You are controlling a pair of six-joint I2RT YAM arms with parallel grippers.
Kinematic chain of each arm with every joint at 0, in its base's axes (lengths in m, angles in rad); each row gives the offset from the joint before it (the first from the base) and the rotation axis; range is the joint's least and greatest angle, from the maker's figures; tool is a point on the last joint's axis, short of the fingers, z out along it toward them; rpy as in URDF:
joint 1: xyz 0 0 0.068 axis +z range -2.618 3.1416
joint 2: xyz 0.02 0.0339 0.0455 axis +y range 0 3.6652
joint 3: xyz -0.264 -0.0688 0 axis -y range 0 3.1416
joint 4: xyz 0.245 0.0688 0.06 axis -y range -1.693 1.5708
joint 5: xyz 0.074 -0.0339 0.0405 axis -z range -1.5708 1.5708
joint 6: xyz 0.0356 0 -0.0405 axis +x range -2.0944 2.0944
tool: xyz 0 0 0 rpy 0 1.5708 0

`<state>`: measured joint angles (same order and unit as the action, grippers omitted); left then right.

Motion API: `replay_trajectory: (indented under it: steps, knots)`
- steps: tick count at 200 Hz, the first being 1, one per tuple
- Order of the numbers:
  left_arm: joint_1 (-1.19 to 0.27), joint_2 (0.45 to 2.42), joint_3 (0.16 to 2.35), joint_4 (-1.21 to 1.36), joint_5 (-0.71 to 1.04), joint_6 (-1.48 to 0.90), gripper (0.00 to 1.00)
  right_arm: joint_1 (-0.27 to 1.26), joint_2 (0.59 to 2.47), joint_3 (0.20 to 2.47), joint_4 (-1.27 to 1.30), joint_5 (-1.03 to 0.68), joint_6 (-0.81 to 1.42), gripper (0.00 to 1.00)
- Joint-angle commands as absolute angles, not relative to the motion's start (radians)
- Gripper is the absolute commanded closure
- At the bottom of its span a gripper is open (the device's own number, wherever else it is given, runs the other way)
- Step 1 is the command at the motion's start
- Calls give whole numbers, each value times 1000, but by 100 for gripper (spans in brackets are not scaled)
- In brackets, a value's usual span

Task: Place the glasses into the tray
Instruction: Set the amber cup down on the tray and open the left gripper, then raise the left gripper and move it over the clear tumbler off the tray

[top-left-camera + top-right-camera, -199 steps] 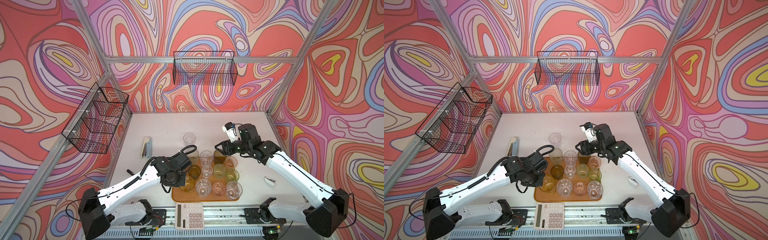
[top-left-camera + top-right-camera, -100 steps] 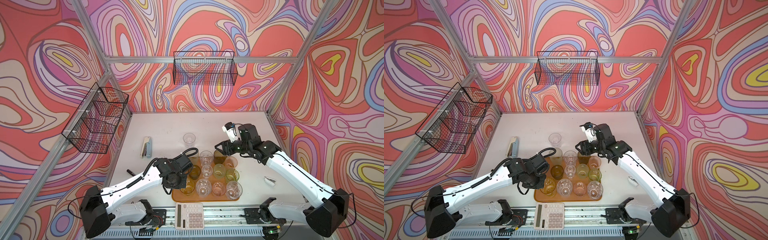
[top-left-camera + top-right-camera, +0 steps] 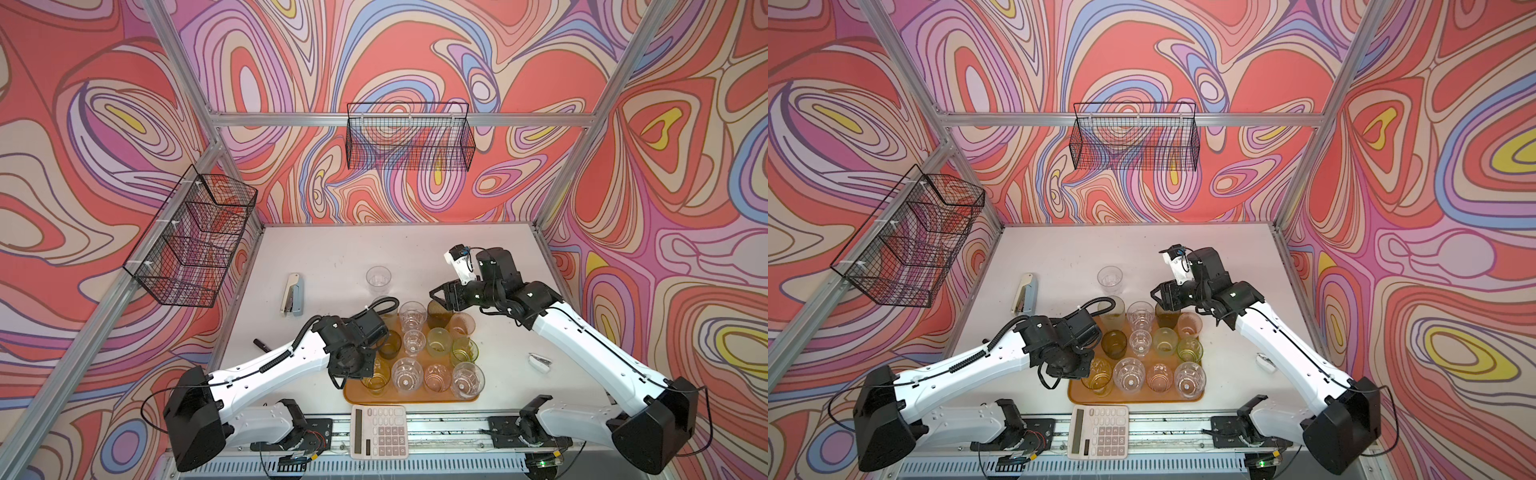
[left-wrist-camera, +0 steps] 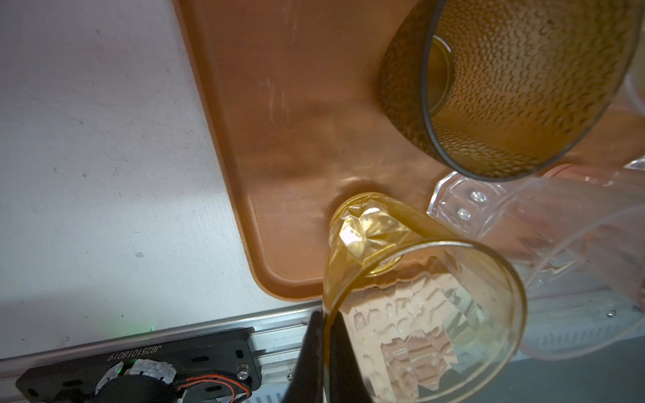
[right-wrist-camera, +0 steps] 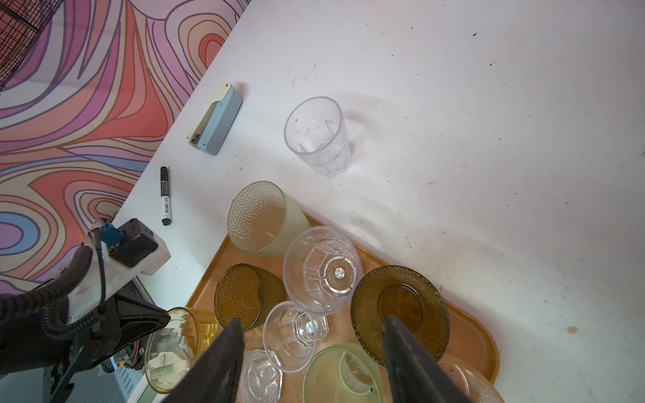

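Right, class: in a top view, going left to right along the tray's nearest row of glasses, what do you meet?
amber glass → clear glass → pinkish glass → second clear glass

The tray (image 3: 415, 400) lies on the table (image 3: 332, 257) at its near edge, about midway across. In it the glasses (image 3: 414, 343) stand in three rows of four. A lone glass (image 3: 378, 279) stands on the table behind the tray, apart from it. The stapler (image 3: 292, 294) lies left of that glass. The marker (image 5: 164, 195) lies nearer, left of the tray. A small object (image 3: 540, 360) lies right of the tray. The calculator (image 3: 379, 431) sits just before the tray's near rim.

The left claw (image 4: 326, 349) pinches the rim of the corner glass (image 4: 370, 237) at the tray's near left. The right claw (image 5: 312, 322) hangs over the back row, jaws apart.

One wire basket (image 3: 193, 239) hangs on the left wall and a second wire basket (image 3: 409, 141) on the back wall.
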<state>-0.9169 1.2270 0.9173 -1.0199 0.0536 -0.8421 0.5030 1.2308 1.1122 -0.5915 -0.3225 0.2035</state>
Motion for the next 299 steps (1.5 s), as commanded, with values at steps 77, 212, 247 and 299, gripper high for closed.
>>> replay_trajectory:
  steps: [77,212,247,299]
  knots:
    - [-929,1245,917,-1026,58,-853,92,498,1233,1092,-578,-327,207,34]
    - [-929,1239,1003,-1068,55,-834,76,497,1228,1088,-576,-330,210,34]
    - [-930,1276,1105,-1162,-20,-747,73,498,1224,1087,-577,-330,209,34]
    - [-905,1347,1248,-1211,-63,-620,71,498,1218,1086,-585,-325,209,34]
